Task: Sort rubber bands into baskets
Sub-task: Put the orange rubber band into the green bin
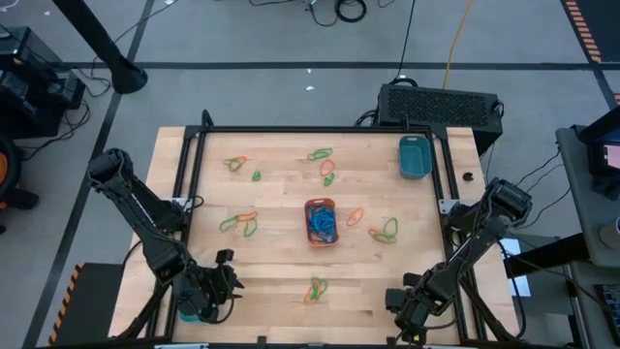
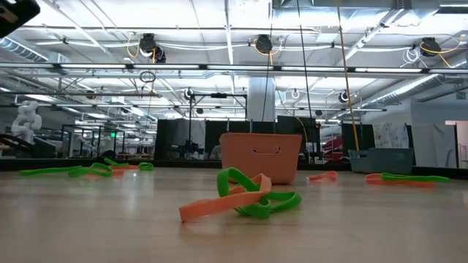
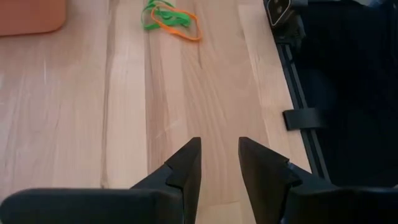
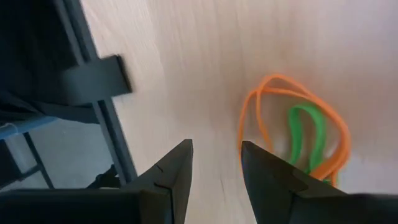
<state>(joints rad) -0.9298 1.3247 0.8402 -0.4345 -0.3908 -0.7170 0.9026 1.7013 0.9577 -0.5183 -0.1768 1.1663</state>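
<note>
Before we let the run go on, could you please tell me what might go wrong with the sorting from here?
1. The rubber bands lie tangled, orange with green, so a gripper may lift two colours at once and drop a wrong one.
2. The orange basket already looks quite full of blue bands, which could spill when more are added.
3. The right gripper hovers near the table edge frame, which it might clip.

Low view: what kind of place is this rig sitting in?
Likely an industrial lab or workshop hall. Open ceiling with strip lights, cables on reels overhead, and framed workstations in rows behind the wooden table. The high view shows bare floor with loose cabling.
</note>
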